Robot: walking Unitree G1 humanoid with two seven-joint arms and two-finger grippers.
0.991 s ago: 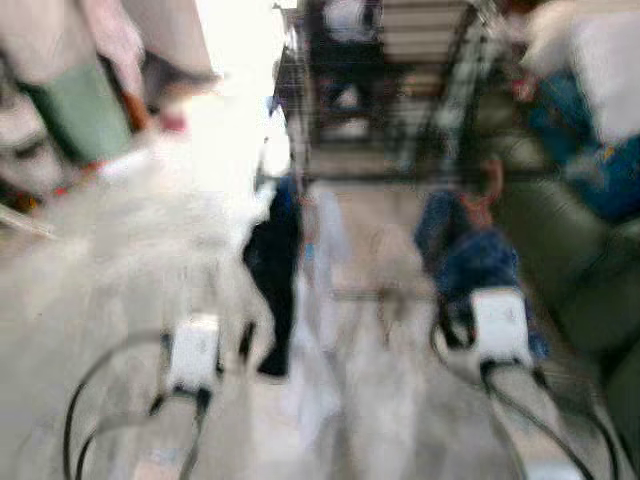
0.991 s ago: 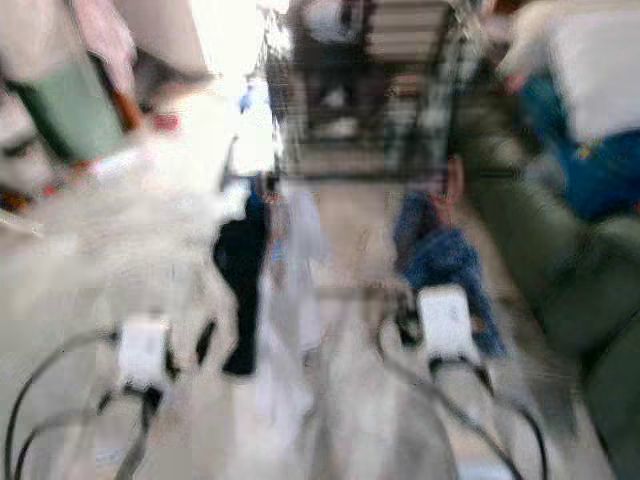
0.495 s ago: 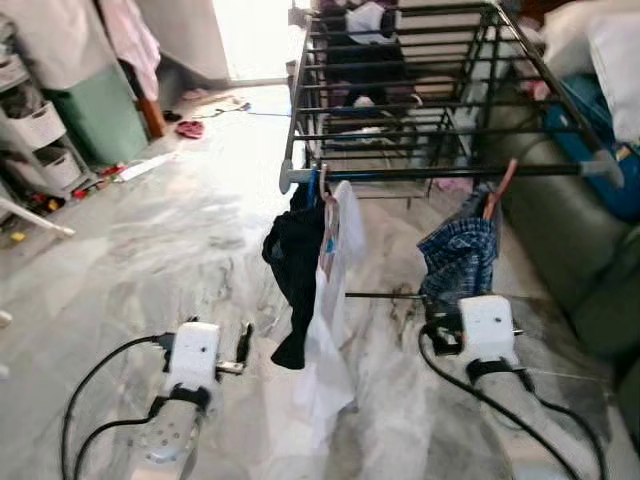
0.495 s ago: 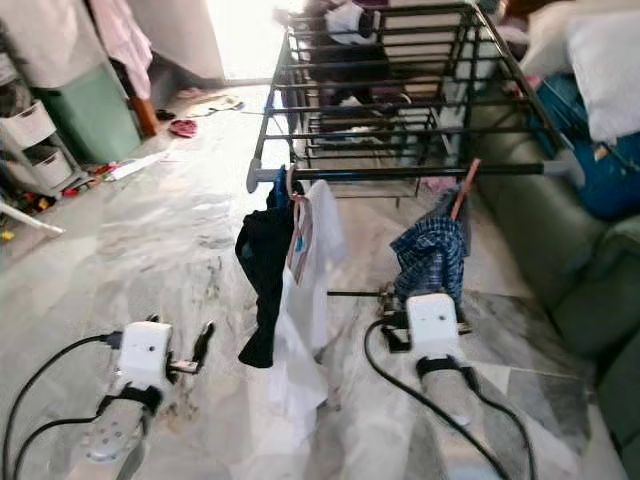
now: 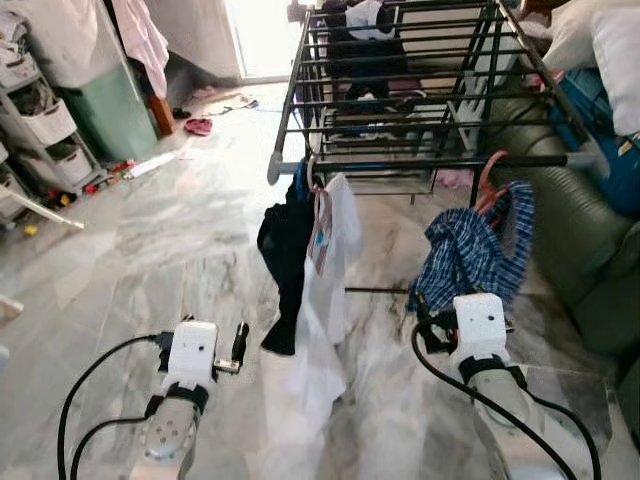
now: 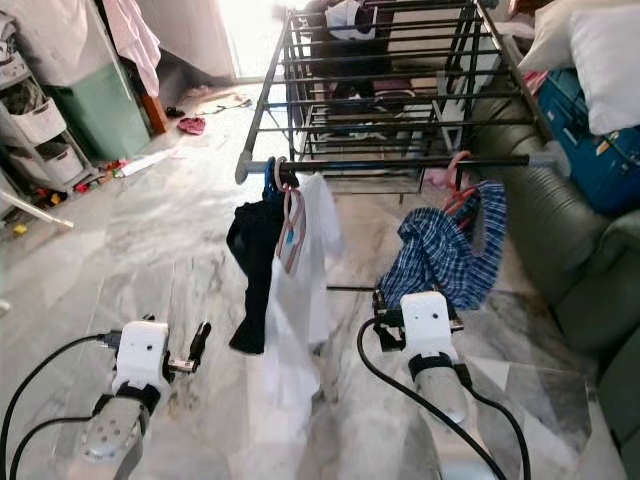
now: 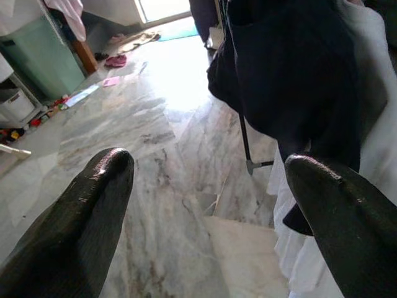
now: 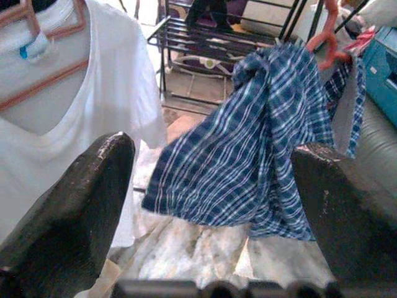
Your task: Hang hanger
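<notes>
Right wrist view: plaid shirt (image 8: 260, 130) on pink hanger (image 8: 325, 40), hook at drying-rack rail (image 6: 400, 162), dead ahead of wide-open right gripper (image 8: 211, 186); left gripper (image 7: 205, 205) wide too, farther off.

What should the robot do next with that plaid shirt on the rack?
Probably draw the right end effector back. The blue plaid shirt already hangs by its orange hanger on the drying rack's front bar, and the right wrist view shows the open fingers apart from the cloth.
</notes>
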